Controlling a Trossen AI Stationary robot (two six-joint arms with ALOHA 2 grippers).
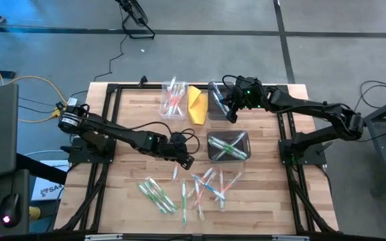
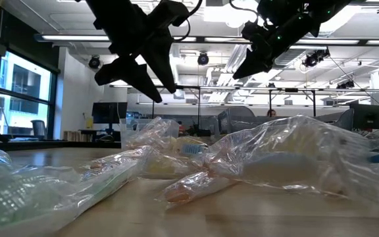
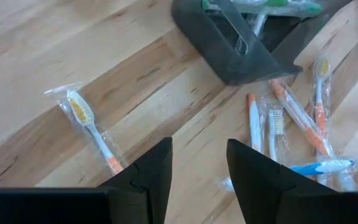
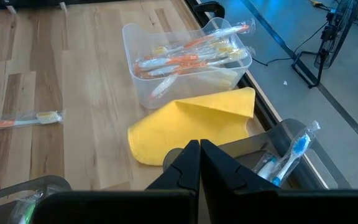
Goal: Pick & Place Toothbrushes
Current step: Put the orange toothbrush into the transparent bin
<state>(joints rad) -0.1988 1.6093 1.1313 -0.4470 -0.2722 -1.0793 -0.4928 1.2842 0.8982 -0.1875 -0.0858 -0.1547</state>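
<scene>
Wrapped toothbrushes [image 1: 200, 187] lie scattered on the bench [image 1: 126, 194]. My left pincer [image 1: 185, 159] hovers over them, partly spread, empty. My right pincer [image 1: 231, 117] is pinched closed, empty, above the dark bin beside the yellow cloth [image 4: 191, 127].

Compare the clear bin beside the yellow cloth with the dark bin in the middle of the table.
The clear bin has see-through walls; the dark bin is grey and opaque. The clear bin holds orange-handled toothbrushes; the dark bin holds green ones. The clear bin sits at the table's far edge; the dark bin sits nearer the loose pile. Both hold wrapped toothbrushes.
</scene>
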